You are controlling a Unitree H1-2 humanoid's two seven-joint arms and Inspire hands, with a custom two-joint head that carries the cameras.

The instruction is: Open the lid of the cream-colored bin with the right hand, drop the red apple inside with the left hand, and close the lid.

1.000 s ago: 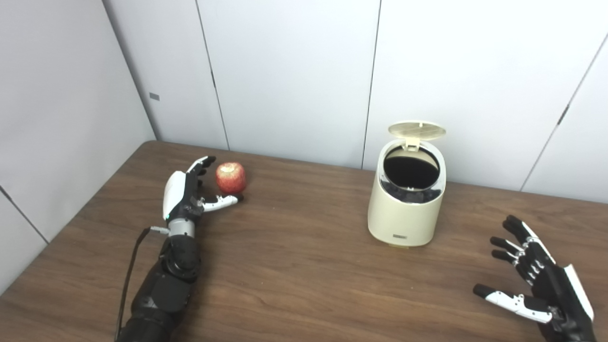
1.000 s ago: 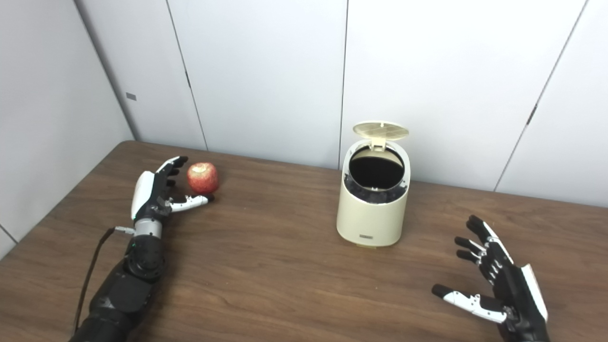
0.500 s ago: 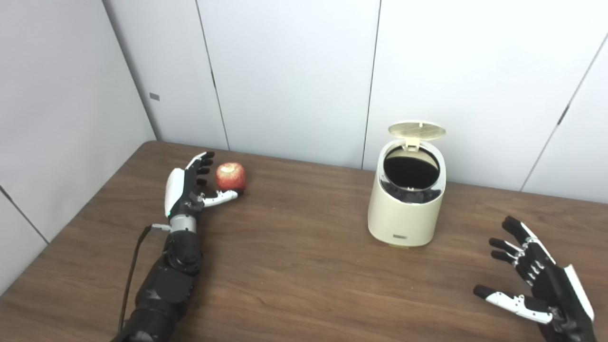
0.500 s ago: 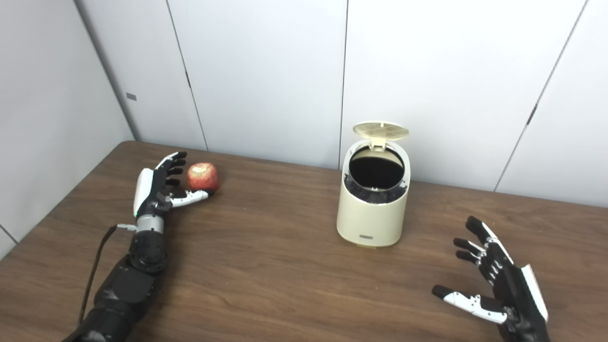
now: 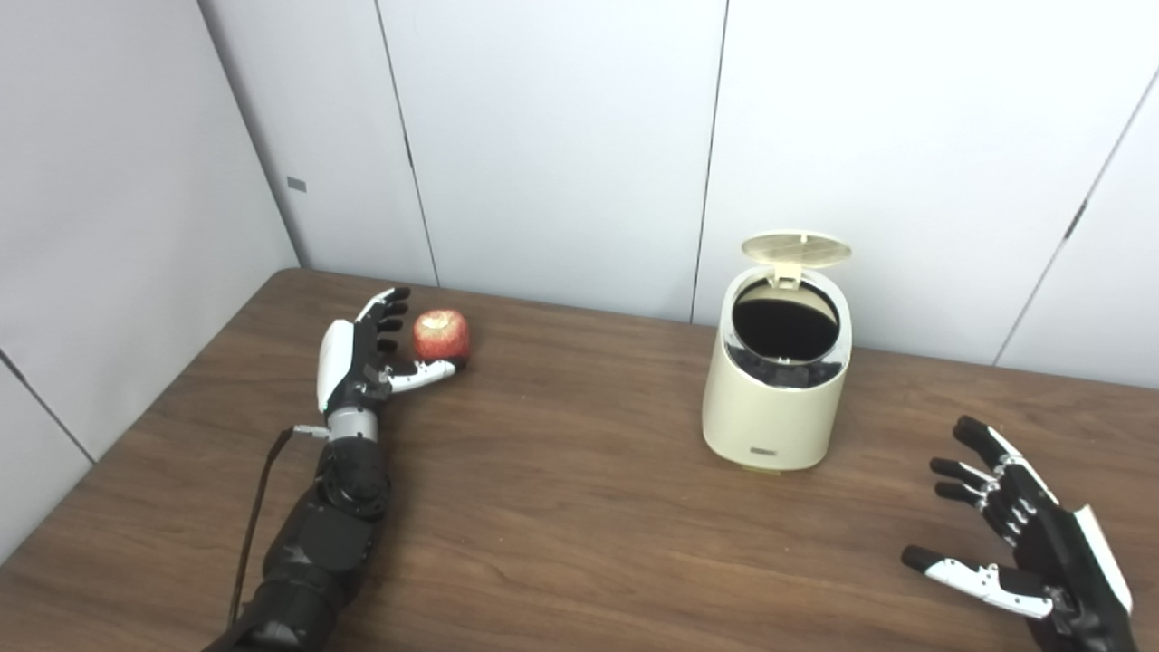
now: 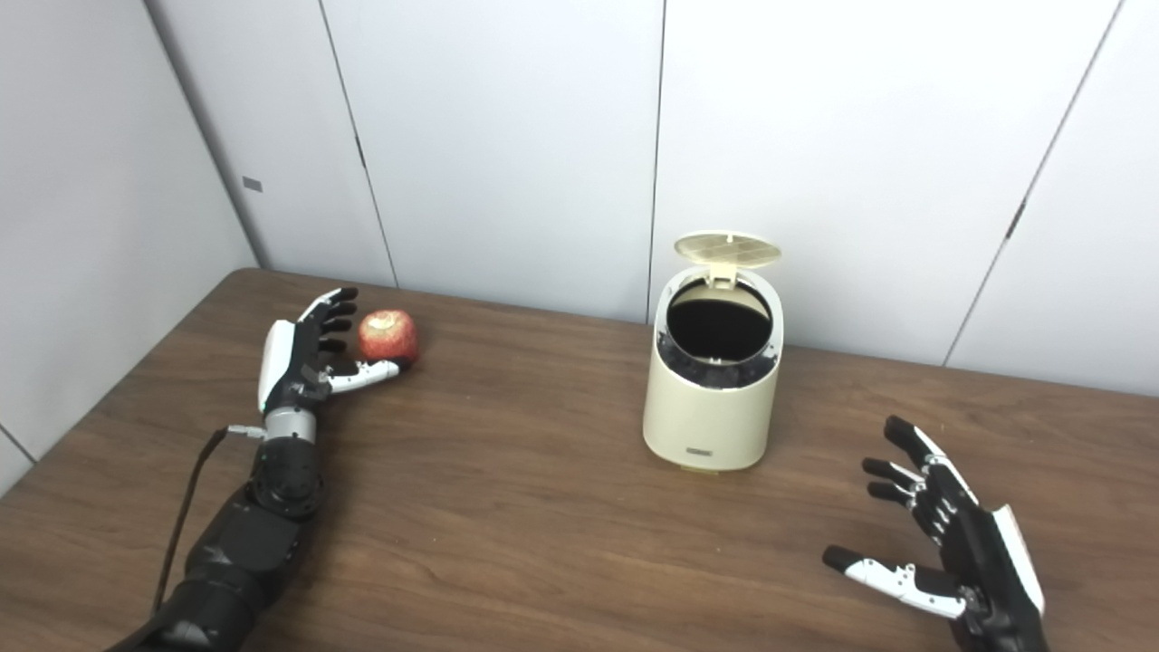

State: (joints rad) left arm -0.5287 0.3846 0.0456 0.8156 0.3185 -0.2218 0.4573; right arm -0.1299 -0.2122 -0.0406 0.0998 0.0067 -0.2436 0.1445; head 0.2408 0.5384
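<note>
Count on the counter (image 5: 561,543): one red apple (image 5: 441,336), one cream-colored bin (image 5: 775,398) with one lid (image 5: 796,247) hinged upright at its back rim, and no second item of either kind in view. Two robot hands are present, one left robot hand (image 5: 355,358) and one right robot hand (image 5: 1023,534), each on one black arm. One thin black cable (image 5: 253,525) runs along the left arm.

The left hand (image 5: 360,356) lies toward the table's far left corner, fingers closing around the apple. The right hand (image 5: 1021,534) hovers splayed near the table's front right edge.
</note>
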